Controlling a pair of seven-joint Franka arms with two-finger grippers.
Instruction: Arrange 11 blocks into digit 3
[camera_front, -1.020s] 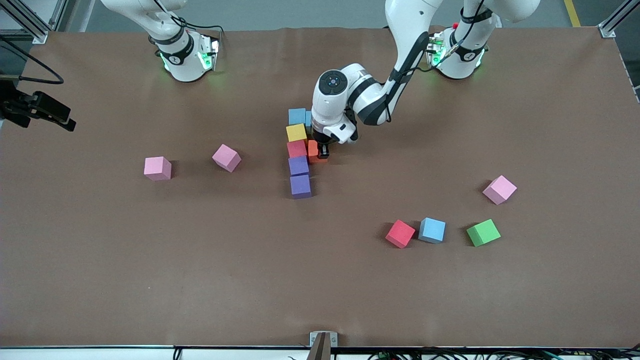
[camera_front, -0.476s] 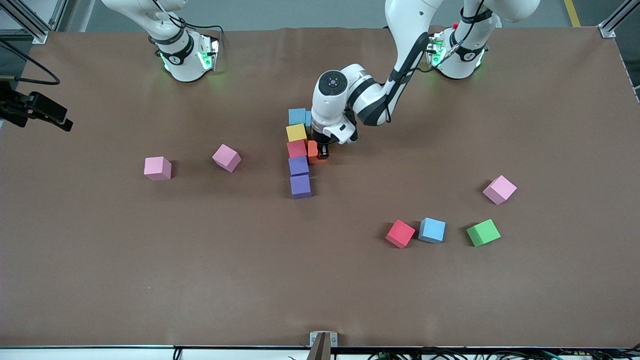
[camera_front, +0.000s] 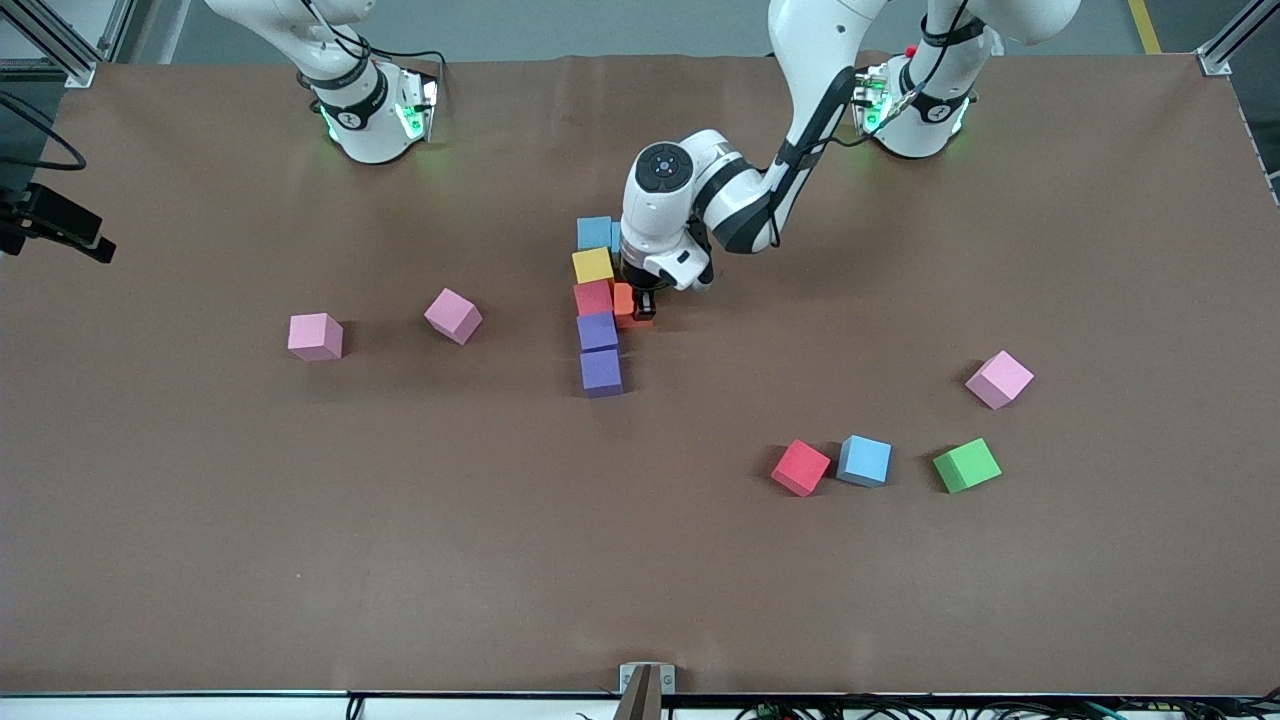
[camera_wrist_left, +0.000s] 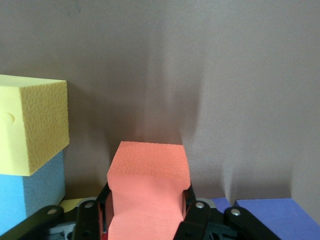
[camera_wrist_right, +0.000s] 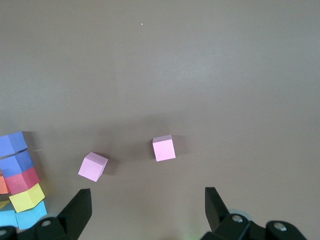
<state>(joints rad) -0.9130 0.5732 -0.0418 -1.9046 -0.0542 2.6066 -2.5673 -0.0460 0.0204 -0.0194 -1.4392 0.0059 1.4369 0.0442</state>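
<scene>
The orange block (camera_front: 624, 302) is clamped between the fingers of the left gripper (camera_front: 640, 305) at the middle of the table (camera_front: 200, 520), set down against the red block (camera_front: 593, 297) of the half-built digit 3 (camera_front: 598, 305). In the left wrist view the orange block (camera_wrist_left: 147, 192) is seen pinched hard, its foam squeezed in at the sides.

A column is formed there — light blue block (camera_front: 594, 232) toward the robots' edge, then yellow block (camera_front: 592, 265), red, and two purple blocks (camera_front: 599, 350) toward the front edge. More cubes by the light blue one are hidden under the wrist.

Three task cubes are left loose toward the left arm's end, nearer the front edge: a red cube (camera_front: 801, 467), a light blue cube (camera_front: 865, 460) just beside it, a green cube (camera_front: 966, 465).

Three pink cubes (camera_front: 315, 336) are scattered apart.

The right gripper (camera_wrist_right: 145, 210) is held spread wide and empty over the right arm's end — that arm waits.
</scene>
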